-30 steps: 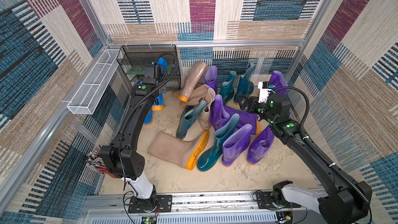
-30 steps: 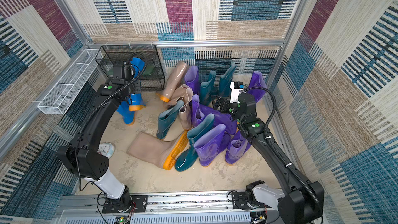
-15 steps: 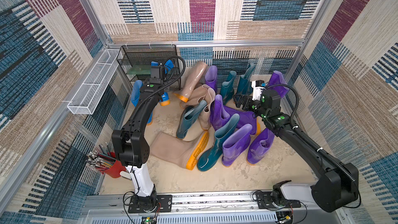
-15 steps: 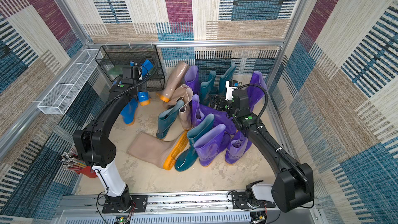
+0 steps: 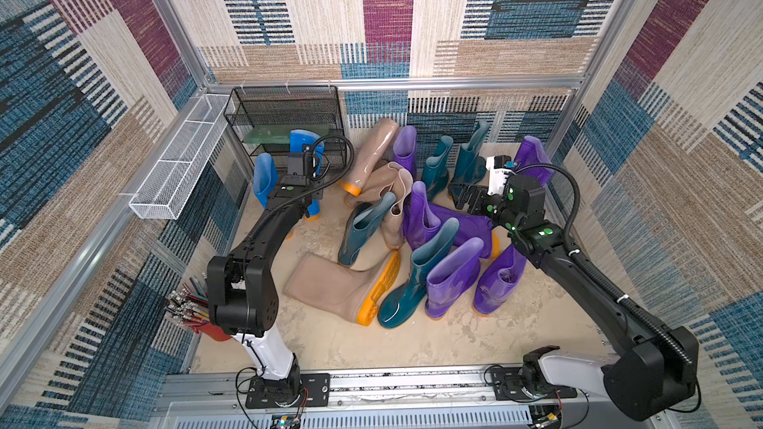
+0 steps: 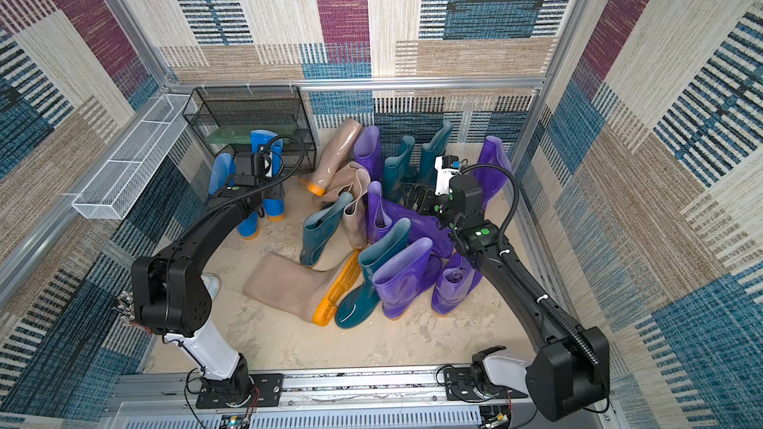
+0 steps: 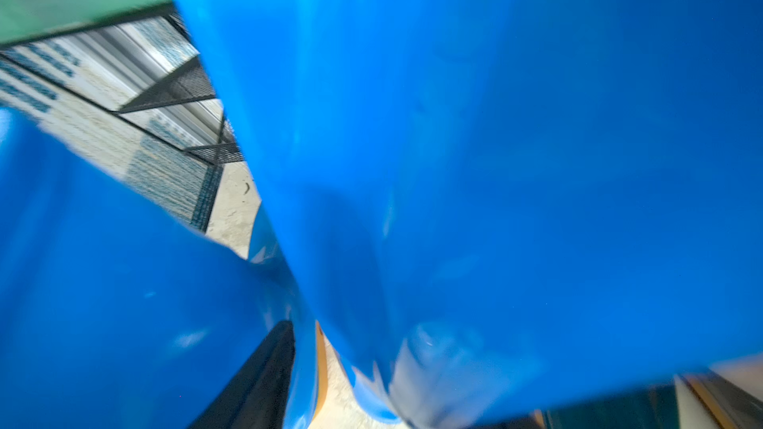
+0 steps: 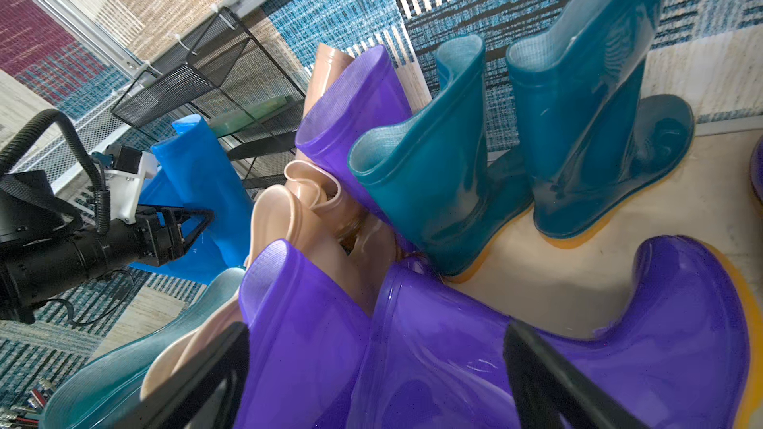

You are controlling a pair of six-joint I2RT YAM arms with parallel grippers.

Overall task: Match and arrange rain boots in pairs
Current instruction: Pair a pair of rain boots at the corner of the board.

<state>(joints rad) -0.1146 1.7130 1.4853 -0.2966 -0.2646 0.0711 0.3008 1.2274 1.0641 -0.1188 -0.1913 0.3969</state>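
At the left end effector (image 8: 200,228), jaws apart — one black finger (image 7: 256,377) beside a glossy blue boot (image 5: 300,140), the other hidden behind the rubber; gripped or free, cannot tell. Just beside it, a second blue boot (image 5: 264,177): same smooth tube shaft, orange sole. Beyond both, a black wire-mesh rack (image 5: 285,105) with a green slab (image 5: 268,134) on a shelf.

At the right end effector (image 5: 465,199), jaws spread wide, nothing clamped — directly beneath, a purple boot (image 8: 619,344) on its side, translucent, slick, orange-rimmed. Past the fingertips, a short teal boot (image 8: 433,167) and a second teal boot (image 8: 586,109), both upright, woven lining inside the cuffs. Toward the left end effector, a soft tan boot (image 8: 289,216), cuff crumpled into folds. Back toward the arm bases, a tall tan boot (image 5: 326,286) flat on the gritty beige worktop (image 5: 371,348), ribbed orange sole (image 5: 377,282) on edge. Near the left arm's base, a red cup (image 5: 216,333) packed with thin metal-tipped rods (image 5: 186,307).
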